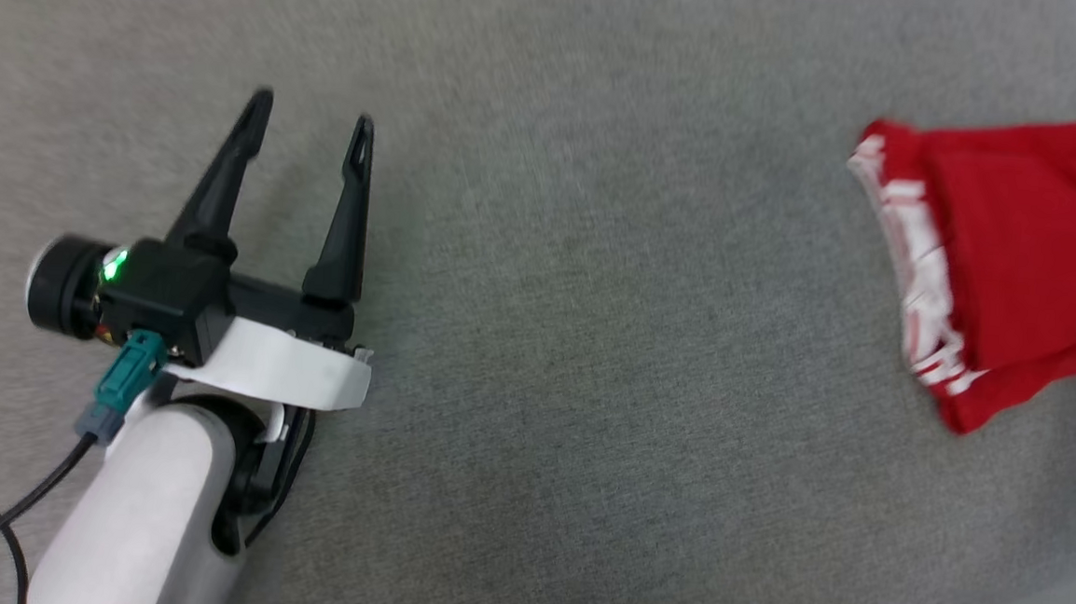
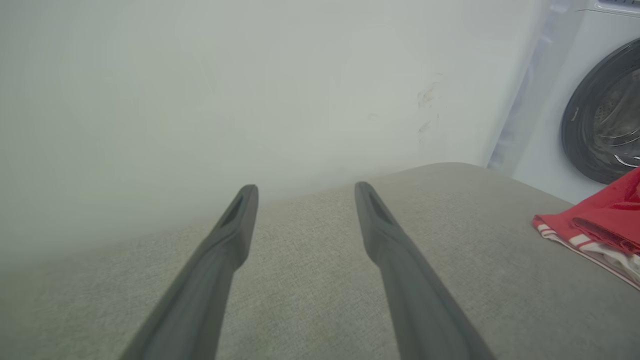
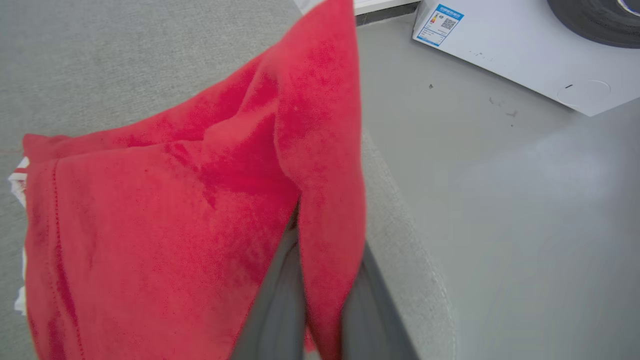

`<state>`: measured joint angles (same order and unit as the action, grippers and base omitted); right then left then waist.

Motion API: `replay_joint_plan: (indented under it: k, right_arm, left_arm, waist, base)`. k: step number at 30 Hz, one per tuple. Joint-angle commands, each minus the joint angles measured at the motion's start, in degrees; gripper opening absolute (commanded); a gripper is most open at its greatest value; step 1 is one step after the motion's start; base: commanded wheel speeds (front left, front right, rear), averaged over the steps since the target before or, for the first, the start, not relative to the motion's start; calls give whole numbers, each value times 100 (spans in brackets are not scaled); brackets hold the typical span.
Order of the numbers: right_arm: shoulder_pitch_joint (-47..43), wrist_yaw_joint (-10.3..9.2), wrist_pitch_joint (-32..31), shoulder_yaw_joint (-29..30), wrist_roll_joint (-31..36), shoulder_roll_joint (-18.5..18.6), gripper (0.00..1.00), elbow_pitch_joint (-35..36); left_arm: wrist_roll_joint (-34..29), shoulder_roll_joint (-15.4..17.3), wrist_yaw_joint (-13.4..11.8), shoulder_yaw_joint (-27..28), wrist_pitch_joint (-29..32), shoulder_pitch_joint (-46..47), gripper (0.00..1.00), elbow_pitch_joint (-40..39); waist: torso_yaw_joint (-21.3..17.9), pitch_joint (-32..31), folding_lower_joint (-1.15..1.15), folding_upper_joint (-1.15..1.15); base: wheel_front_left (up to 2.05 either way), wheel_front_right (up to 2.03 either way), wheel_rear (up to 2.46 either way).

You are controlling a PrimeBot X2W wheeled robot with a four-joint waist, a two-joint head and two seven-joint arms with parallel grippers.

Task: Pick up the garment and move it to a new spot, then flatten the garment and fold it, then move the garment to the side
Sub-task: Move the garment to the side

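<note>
The garment (image 1: 1017, 266) is a red shirt with red-white striped trim, bunched at the right edge of the grey cushioned surface (image 1: 592, 343) in the head view. My left gripper (image 1: 311, 120) hovers open and empty over the surface at the left, far from the cloth. The left wrist view looks between its fingers (image 2: 235, 225) and catches the garment (image 2: 600, 220) at the far right. In the right wrist view my right gripper (image 3: 320, 240) is shut on a fold of the red garment (image 3: 175, 225), which drapes over its fingers near the surface's edge.
A white washing machine (image 2: 590, 115) with a dark round door stands beyond the surface's far right corner, next to a pale wall (image 2: 250, 90). The right wrist view shows the grey floor (image 3: 500, 200) beside the surface's rounded edge and the machine's base (image 3: 500, 45).
</note>
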<state>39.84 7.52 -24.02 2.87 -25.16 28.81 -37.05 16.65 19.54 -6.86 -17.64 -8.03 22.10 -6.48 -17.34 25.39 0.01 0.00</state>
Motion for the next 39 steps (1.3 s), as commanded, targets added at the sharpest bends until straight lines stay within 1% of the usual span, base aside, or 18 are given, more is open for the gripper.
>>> replay_joint_plan:
  k: [1, 5, 9, 10, 11, 12, 14, 15, 19, 22, 26, 32, 39]
  right_arm:
    - [275, -5, 231, 181, 143, 79, 0, -156]
    - [617, -7, 600, 498, 255, 67, 0, -491]
    - [794, -6, 1027, 580, 450, -86, 0, -782]
    - [825, -6, 1141, 603, 491, -113, 21, -869]
    - [853, -6, 1267, 631, 533, -149, 45, -951]
    - [878, -6, 1391, 644, 578, -174, 99, -1014]
    - [913, -6, 1681, 690, 688, -206, 100, -1131]
    - [913, -6, 1681, 690, 688, -206, 100, -1131]
    - [935, -6, 2181, 646, 922, -227, 100, -1247]
    - [806, -6, 2549, 552, 1036, -262, 100, -1203]
    - [503, -6, 2860, 362, 1094, -287, 100, -983]
    - [-199, -6, 3044, 47, 1044, -470, 100, -267]
    - [-1349, -5, 3004, -201, 956, -943, 100, 847]
  left_arm:
    - [-100, 74, 19, -16, 80, 228, 100, -115]
    - [-207, 140, 64, -51, 188, 510, 100, -240]
    - [-253, 195, 74, -82, 251, 670, 100, -304]
    - [-271, 202, 80, -96, 270, 688, 100, -310]
    - [-282, 201, 77, -112, 267, 694, 100, -311]
    - [-283, 201, 78, -123, 263, 706, 100, -311]
    - [-282, 203, 66, -128, 257, 710, 100, -289]
    - [-282, 203, 66, -128, 257, 710, 100, -289]
    - [-194, 192, 40, -108, 193, 568, 100, -182]
    - [-99, 140, -14, -48, 44, 397, 100, -33]
    - [80, 33, -92, 28, -149, 89, 100, 184]
    - [372, -172, -207, 103, -389, -461, 100, 480]
    - [643, -382, -259, 201, -578, -978, 100, 801]
  waist:
    - [-238, 781, -1, 0]
    - [-239, 1109, -1, 0]
    - [-221, 1288, -1, 0]
    - [-214, 1310, -1, 0]
    - [-209, 1319, -1, 0]
    - [-204, 1323, -1, 0]
    - [-203, 1302, -1, 0]
    - [-203, 1302, -1, 0]
    - [-217, 1118, -1, 0]
    - [-225, 785, -1, 0]
    - [-180, 226, -1, 0]
    - [-4, -604, -1, 0]
    - [413, -1319, -1, 0]
  base:
    - [0, 0, 0]
    - [0, 0, 0]
    - [0, 0, 0]
    - [0, 0, 0]
    - [0, 0, 0]
    - [0, 0, 0]
    - [0, 0, 0]
    - [0, 0, 0]
    - [0, 0, 0]
    - [0, 0, 0]
    - [0, 0, 0]
    - [0, 0, 0]
    - [0, 0, 0]
